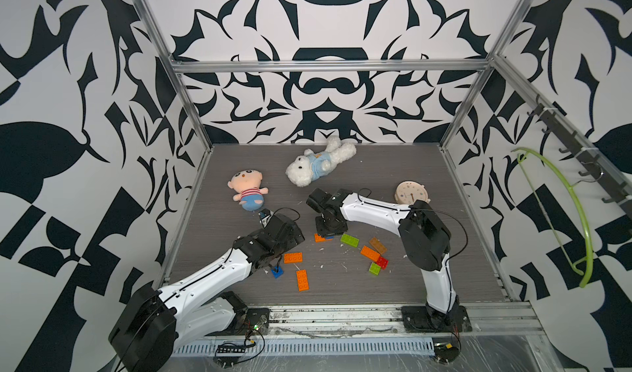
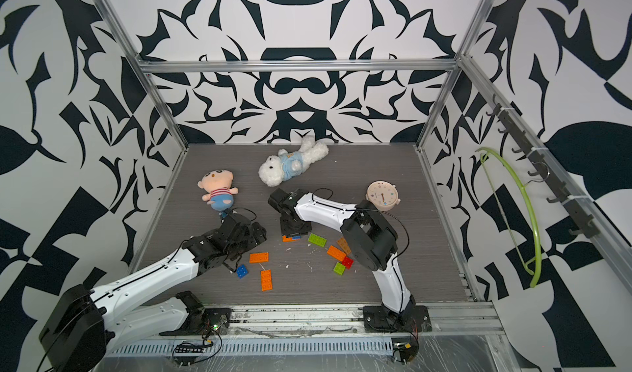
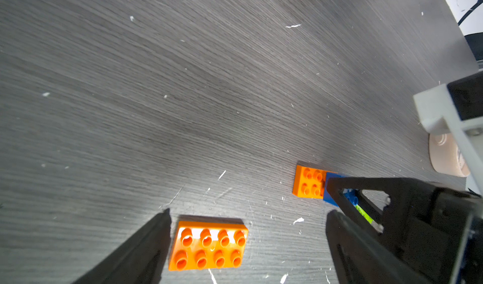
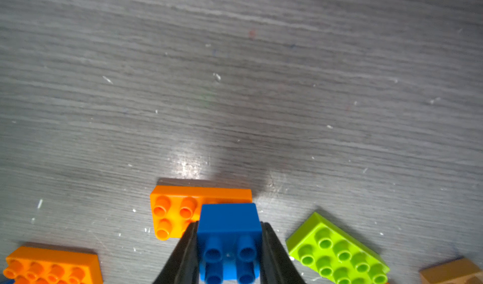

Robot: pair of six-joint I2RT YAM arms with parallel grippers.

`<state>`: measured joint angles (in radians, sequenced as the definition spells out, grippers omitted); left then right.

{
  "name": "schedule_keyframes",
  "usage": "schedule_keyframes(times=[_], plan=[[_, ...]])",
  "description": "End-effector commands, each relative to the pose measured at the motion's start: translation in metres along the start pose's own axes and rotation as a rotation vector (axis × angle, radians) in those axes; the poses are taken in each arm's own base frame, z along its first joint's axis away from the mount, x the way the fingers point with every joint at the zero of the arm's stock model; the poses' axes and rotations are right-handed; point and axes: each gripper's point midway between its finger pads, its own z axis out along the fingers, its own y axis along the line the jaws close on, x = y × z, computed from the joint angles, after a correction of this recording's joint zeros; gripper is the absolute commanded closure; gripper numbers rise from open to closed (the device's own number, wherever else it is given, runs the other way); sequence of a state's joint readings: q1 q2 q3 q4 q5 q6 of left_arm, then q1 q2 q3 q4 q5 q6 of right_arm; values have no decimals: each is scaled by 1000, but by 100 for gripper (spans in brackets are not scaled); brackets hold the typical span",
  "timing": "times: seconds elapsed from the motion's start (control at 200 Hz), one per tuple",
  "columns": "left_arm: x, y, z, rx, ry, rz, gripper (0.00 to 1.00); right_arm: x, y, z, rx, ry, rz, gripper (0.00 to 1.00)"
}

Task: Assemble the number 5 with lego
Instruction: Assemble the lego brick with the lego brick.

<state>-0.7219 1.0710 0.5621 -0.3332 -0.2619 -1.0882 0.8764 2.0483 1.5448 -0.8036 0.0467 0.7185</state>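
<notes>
Striped doll (image 1: 247, 190): lay far left on the table (image 1: 427, 278), well apart from the bricks.
Left gripper (image 3: 248, 214): stood wide and held nothing, low over the table.
Orange eight-stud brick (image 3: 209, 243): lay flat between the left gripper's fingers in the wrist view, just beside one of them; whether it touched that finger could not be told.
Small blue brick (image 1: 277, 271): lay on the table close under the left wrist, near the orange eight-stud brick.
Front orange brick (image 1: 302, 279): lay alone, nearer the front edge.
Right gripper (image 4: 229, 225): was narrow, clamped on the sides of the blue four-stud brick (image 4: 229, 246).
Blue four-stud brick: sat studs up over about half of the middle orange brick (image 4: 175, 209), near the table's centre; whether it was pressed home could not be told.
White bear (image 1: 318, 165): lay toward the back wall.
Green eight-stud brick (image 4: 337, 254): lay just right of that pair, turned askew, not touching it.
Tan brick (image 1: 377, 245), right orange brick (image 1: 370, 253), red brick (image 1: 382, 262), small green brick (image 1: 374, 268): lay clustered edge to edge.
Clock (image 1: 410, 193): lay far right, behind the right arm.
</notes>
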Motion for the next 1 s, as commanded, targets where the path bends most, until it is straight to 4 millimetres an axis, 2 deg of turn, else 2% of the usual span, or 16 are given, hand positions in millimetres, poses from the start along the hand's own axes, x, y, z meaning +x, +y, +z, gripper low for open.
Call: schedule_keyframes(times=[0.0, 0.14, 0.24, 0.445, 0.515, 0.76, 0.85, 0.995], plan=[[-2, -1, -1, 3, -3, 1, 1, -4, -3, -7, 32, -10, -4, 66], [-2, 1, -2, 1, -8, -3, 1, -1, -5, -4, 63, -1, -18, 65], [-3, 2, -3, 2, -15, -4, 1, -2, 1, -7, 27, -9, -16, 63], [-2, 0, -2, 3, -10, 1, 1, -7, 9, -18, -15, -27, -16, 53], [-2, 0, -2, 2, -8, 1, 1, -5, 8, -17, -11, -19, -19, 47], [-1, 0, -1, 5, -4, 1, 1, -7, 8, -27, -22, -38, -19, 47], [-1, 0, 0, 5, -1, 2, 1, -8, 8, -31, -26, -51, -21, 50], [0, -1, 1, 2, 4, 6, 1, -6, 7, -28, -21, -41, -24, 54]])
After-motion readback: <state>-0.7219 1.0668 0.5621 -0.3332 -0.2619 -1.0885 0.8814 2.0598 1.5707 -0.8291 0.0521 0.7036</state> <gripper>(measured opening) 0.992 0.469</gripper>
